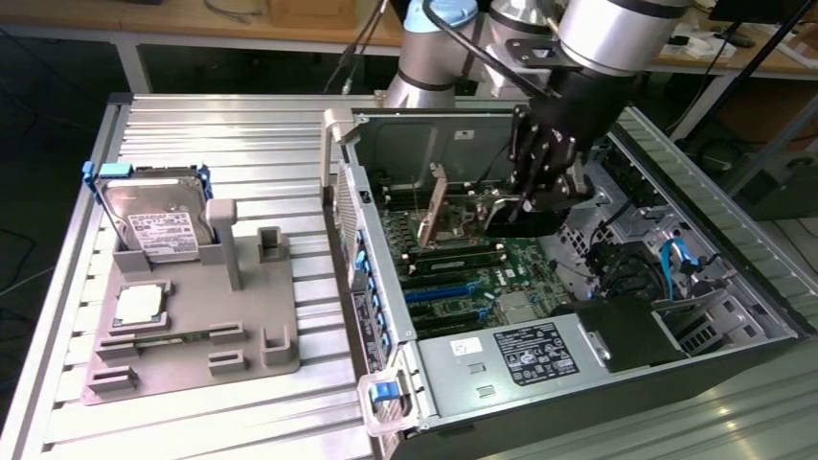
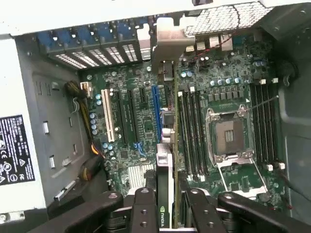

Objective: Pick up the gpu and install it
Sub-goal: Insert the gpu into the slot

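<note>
The gpu (image 2: 165,167) is a thin dark card seen edge-on, with its silver bracket (image 2: 170,41) at the case's rear wall. My gripper (image 2: 167,201) is shut on the card's near end, with black fingers (image 2: 145,206) on both sides of it. The card stands on edge over the motherboard (image 2: 131,121), next to the long blue slot (image 2: 156,109). Whether it sits in a slot I cannot tell. In the exterior view the gripper (image 1: 539,203) is down inside the open computer case (image 1: 383,287), and the gpu (image 1: 439,203) reaches toward the exterior view's left.
On the exterior view's left, a grey fixture (image 1: 192,331) holds a silver hard drive (image 1: 156,218) in a blue frame and a small square chip (image 1: 138,305). Inside the case are memory sticks (image 2: 192,131), an open CPU socket (image 2: 228,131), cables (image 1: 671,264) and a black box (image 1: 633,335).
</note>
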`<state>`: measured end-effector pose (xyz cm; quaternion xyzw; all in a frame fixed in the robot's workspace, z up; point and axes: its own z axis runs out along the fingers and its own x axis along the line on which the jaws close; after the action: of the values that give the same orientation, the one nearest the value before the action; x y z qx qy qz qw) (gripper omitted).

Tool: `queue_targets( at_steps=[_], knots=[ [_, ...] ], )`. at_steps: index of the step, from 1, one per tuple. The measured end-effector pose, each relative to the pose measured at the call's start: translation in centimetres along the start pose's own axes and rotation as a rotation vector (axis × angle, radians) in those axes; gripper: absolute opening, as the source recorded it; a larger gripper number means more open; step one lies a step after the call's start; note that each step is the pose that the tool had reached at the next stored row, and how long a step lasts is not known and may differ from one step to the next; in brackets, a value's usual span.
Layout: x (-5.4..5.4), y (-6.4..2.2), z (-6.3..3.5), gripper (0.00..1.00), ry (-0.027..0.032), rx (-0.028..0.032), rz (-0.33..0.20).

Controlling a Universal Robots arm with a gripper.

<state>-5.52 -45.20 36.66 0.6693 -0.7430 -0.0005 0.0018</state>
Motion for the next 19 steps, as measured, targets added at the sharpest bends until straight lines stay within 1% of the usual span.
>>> queue_targets(
  at_steps=[1,2,3,4,5,6,10,13,15,19],
  knots=[
    [0.0,-0.10,0.70,0.27,0.0005,0.0001,-0.070],
    [0.0,-0.10,1.04,0.27,0.0009,0.0013,-0.072],
    [0.1,0.03,1.31,0.27,0.0008,0.0049,-0.071],
    [0.1,0.46,2.18,0.27,0.0008,0.0049,-0.071],
    [1.0,0.46,3.60,0.27,0.0009,0.0049,-0.071],
    [1.1,1.33,4.54,0.27,0.0009,0.0049,-0.071],
    [1.1,1.77,5.34,0.27,0.0008,0.0052,-0.071],
    [1.1,2.24,5.78,0.27,0.0005,0.0090,-0.071],
    [1.2,2.58,6.01,0.27,0.0001,0.0144,-0.071],
    [1.2,2.83,6.37,0.27,-0.0008,0.0290,-0.071]
  ],
)
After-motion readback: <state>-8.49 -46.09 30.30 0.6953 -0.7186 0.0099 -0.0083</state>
